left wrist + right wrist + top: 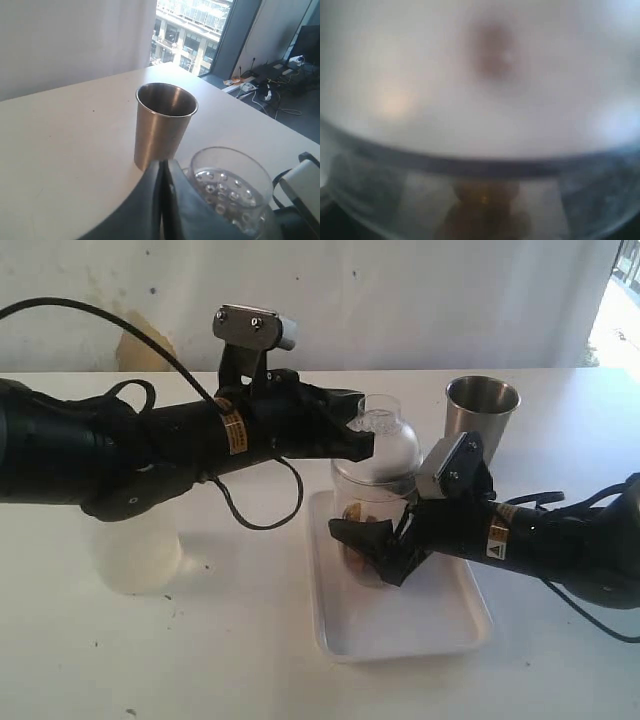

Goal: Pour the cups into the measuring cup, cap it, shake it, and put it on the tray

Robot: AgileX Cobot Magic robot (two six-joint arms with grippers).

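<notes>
- The right end effector (368, 548) is closed around the lower part of the measuring cup (352, 495), with 1 finger on each side of the clear wall. Its wrist view is mostly filled by a blur of the cap, with that wall only along the bottom.
- The cup stands upright with its long axis vertical. It is on the white tray (400, 640), toward the tray's far end.
- I cannot tell whether its base bears fully on the tray.
- The cap (392, 452) sits on the cup's mouth, neck upward.
- The left end effector (362, 438) is level with that neck and comes in from the left. Its 2 fingers (155, 200) are pressed together just beside the neck, not around it.
- The right arm is the nearer one and holds the load. The cup lies straight ahead of it, so letting go likely calls for parting the fingers and drawing back sideways.
- The steel tumbler (482, 412) stands on the tabletop (250, 640) behind the tray, apart from the cup.
</notes>
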